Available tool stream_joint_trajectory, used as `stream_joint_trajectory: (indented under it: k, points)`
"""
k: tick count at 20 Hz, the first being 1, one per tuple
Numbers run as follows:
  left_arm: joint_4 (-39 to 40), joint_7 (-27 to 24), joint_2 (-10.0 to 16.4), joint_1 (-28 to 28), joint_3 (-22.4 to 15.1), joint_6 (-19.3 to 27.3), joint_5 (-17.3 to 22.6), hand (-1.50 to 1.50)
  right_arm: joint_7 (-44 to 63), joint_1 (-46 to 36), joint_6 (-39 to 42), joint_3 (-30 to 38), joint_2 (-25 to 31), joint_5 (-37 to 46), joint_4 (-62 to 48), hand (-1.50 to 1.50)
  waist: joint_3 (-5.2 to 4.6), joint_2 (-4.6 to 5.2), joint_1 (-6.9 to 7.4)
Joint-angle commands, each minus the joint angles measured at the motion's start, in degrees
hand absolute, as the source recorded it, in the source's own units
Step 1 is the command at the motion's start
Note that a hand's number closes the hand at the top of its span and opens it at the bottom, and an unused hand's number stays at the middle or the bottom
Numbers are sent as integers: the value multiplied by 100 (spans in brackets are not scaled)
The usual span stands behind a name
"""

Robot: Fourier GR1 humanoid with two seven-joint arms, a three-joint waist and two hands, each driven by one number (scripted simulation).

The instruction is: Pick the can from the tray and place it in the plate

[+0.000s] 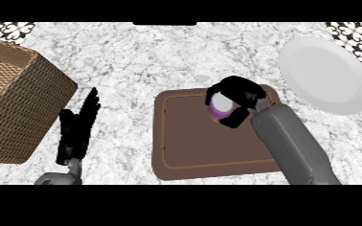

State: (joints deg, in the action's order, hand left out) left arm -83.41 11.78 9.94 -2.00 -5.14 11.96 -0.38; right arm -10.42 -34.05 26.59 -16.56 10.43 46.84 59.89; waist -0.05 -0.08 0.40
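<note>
One hand has the can: the right hand (242,94) curls its black fingers (237,83) over the far side of the can (222,106), and the thumb closes in from the near side. Only a pale end and a purple rim show in the gap between them (the hand hides the rest). Held in that curl, the can is over the far middle part of the brown tray (201,143). Whether it stands on the tray or is lifted off it cannot be told from this steep view.

Just beyond the fingers runs the tray's far edge, and its right edge passes close by the wrist. Farther right and a little farther away, the white plate (318,76) lies on the marble counter (141,57), apart from the tray, with a strip of bare counter between the two. The plate's right side is cut by the view's edge.

From the near right the grey right forearm (290,143) comes in, crosses the tray's near right corner and slants toward the far left, the wrist bent over the can.

At the near left the left hand (76,124) rests, fingers straight and close together, pointing far. It lies between the wicker basket (28,105) and the tray, touching neither.
</note>
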Motion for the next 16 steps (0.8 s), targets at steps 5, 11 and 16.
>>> stream_joint_trajectory:
  k: [5,11,16]
  points:
    - [-276,-44,-59,369,44,-161,-68,0,-486,-237,-601,293,46,419,-296,150,6,9,14]
    - [-38,117,-35,-84,218,-180,13,0,-231,156,-1615,866,449,532,258,150,6,12,-61]
    - [-107,163,-125,-30,129,-120,-60,0,259,127,-2250,1720,854,552,-365,150,9,40,-16]
